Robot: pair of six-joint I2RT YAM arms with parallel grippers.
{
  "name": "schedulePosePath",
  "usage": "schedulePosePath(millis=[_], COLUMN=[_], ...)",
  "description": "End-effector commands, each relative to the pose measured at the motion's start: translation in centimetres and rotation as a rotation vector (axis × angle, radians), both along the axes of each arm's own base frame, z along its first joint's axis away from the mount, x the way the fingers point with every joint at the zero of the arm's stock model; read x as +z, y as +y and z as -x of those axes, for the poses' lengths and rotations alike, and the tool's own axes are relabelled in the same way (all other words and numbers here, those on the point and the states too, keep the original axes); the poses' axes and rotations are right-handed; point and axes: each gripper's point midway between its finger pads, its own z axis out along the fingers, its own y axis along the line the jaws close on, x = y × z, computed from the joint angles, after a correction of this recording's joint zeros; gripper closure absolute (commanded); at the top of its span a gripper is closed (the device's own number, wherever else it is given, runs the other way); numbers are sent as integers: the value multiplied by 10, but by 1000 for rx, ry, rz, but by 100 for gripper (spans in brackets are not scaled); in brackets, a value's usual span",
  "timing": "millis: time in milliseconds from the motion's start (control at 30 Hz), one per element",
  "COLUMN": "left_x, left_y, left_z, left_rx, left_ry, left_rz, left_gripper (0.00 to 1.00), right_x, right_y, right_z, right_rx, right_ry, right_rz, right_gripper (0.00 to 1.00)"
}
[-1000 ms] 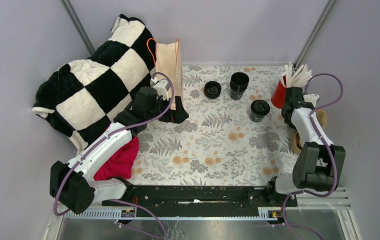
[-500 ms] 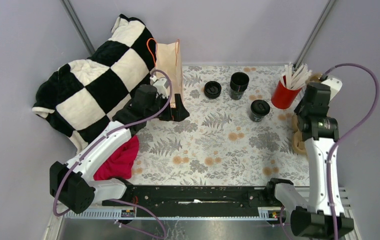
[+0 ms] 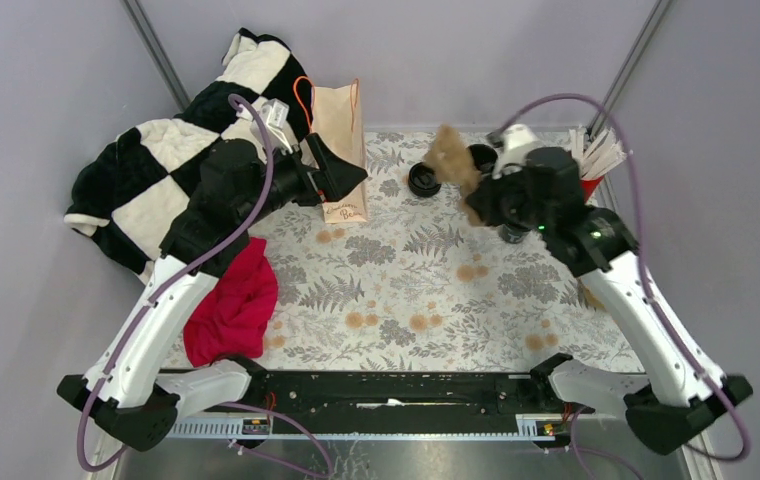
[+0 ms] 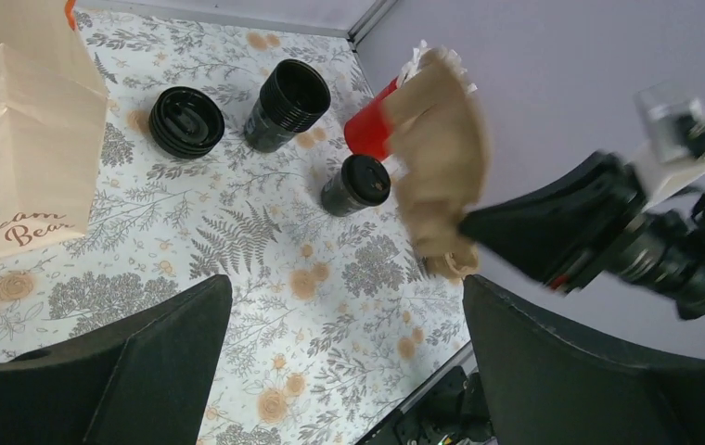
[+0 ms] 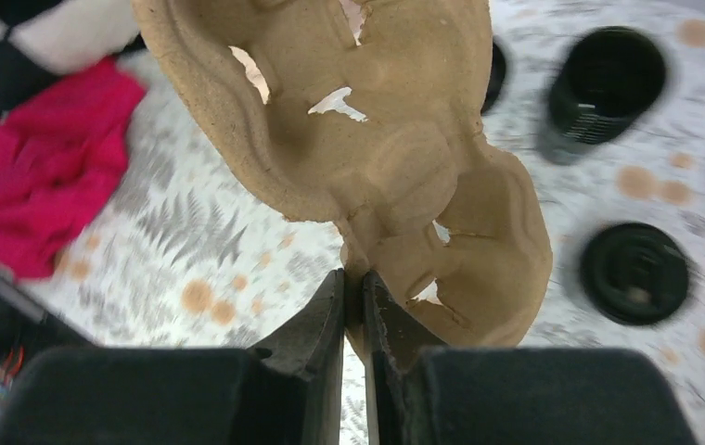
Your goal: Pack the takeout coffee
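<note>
The takeout coffee, a small black cup with a round black lid, stands on the floral cloth next to the red cup; it also shows in the right wrist view. In the top view my right arm hides most of it. My right gripper is shut on a brown pulp cup carrier and holds it in the air over the back middle. My left gripper is wide open and empty, raised beside the paper bag.
A tall stack of lidless black cups and a squat stack of black lids stand at the back. The red cup holds white sticks. A checkered blanket and a red cloth lie at the left.
My right arm has swung from the right edge to the back middle, lifting the carrier with it. My left gripper has risen from the bag's foot.
</note>
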Motion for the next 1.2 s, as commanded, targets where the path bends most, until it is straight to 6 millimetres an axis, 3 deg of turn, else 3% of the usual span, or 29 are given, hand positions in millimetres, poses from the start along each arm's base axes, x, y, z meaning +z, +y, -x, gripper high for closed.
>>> schedulePosePath(millis=[0, 100, 200, 433, 567, 833, 1033, 1133, 1167], left_x=[2, -2, -26, -67, -86, -108, -112, -112, -110], left_y=[8, 13, 12, 18, 23, 21, 24, 27, 27], left_z=[-2, -2, -9, -24, -31, -35, -37, -37, -36], left_rx=[53, 64, 65, 105, 124, 111, 127, 142, 145], left_ry=[51, 49, 119, 200, 229, 262, 257, 250, 240], left_rz=[-14, -49, -126, -263, -334, -373, -387, -388, -377], left_gripper=[2, 7, 15, 30, 37, 61, 82, 100, 100], right_x=[-13, -28, -40, -62, -66, -69, -70, -72, -72], right_y=[69, 100, 124, 156, 162, 176, 184, 184, 181], right_z=[12, 16, 20, 27, 28, 31, 35, 37, 37], right_rx=[200, 242, 271, 307, 308, 320, 328, 319, 306], right_ry=[-29, -27, -29, -33, -36, -45, -50, -29, -22], right_rz=[67, 120, 164, 246, 272, 305, 316, 313, 311], right_gripper=[100, 100, 100, 100, 100, 100, 100, 100, 97])
